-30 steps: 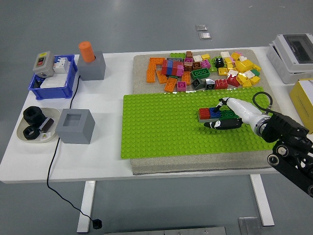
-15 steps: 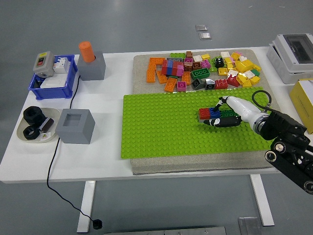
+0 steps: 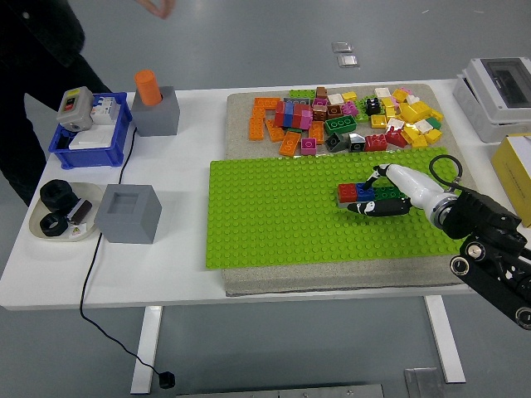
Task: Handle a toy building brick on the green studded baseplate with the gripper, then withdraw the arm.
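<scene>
The green studded baseplate (image 3: 274,220) lies on a grey mat in the middle of the table. A short row of bricks stands on its right part: a red brick (image 3: 347,192), a blue brick (image 3: 365,191) and a green brick (image 3: 385,193). My right hand (image 3: 370,199), white with black fingers, comes in from the lower right. Its fingers (image 3: 373,209) curl along the row's front and its thumb sits behind, their tips at the blue brick in the row's middle. My left arm is out of view.
A pile of loose bricks (image 3: 348,116) lies behind the baseplate. Two grey blocks (image 3: 127,214), an orange cylinder (image 3: 148,87), a blue bin (image 3: 91,133) and a plate of black parts (image 3: 62,217) stand left. A person's dark sleeve (image 3: 37,58) is at top left. White box (image 3: 498,87) at right.
A person has come into view at the top left. My right hand is still at the brick row.
</scene>
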### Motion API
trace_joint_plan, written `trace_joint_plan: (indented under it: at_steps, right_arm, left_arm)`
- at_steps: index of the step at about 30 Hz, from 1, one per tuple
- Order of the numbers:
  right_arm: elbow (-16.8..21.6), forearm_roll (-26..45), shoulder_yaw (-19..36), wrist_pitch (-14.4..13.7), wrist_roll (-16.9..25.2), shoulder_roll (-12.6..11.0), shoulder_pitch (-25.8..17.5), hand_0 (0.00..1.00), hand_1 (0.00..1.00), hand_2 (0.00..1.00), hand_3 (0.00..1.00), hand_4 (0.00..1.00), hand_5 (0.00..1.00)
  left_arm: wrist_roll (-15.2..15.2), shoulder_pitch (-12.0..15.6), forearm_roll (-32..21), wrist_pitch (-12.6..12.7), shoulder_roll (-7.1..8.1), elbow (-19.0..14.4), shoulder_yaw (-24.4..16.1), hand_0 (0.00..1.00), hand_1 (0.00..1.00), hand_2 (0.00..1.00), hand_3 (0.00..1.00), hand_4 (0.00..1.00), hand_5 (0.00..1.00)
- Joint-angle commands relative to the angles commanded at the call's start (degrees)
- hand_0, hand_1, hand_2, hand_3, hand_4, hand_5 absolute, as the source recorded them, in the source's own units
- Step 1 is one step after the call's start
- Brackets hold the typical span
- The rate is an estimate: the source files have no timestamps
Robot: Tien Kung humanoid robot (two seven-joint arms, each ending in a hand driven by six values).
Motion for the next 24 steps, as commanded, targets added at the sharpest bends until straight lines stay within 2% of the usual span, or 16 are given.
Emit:
trace_joint_plan:
  at_steps: [17,24]
  right_arm:
    - [3.19,3.25,2.30,-0.62,0.95,-1.81,-0.06,0.982,0.941,0.945,0.623,0.931,0.591]
    - [4.88,3.78,5.63,-2.44,2.13,-1.89,-1.77,0.969,0.924,0.935,0.639,0.933,0.573]
  left_arm:
    - [0.07,0.36,-0.35,0.12,-0.06,0.00,-0.14,0.598,0.617,0.540,0.595,0.760,0.212]
    - [0.14,0.31,-0.12,0.18,0.06,0.00,-0.36,0.597,0.616,0.540,0.594,0.760,0.212]
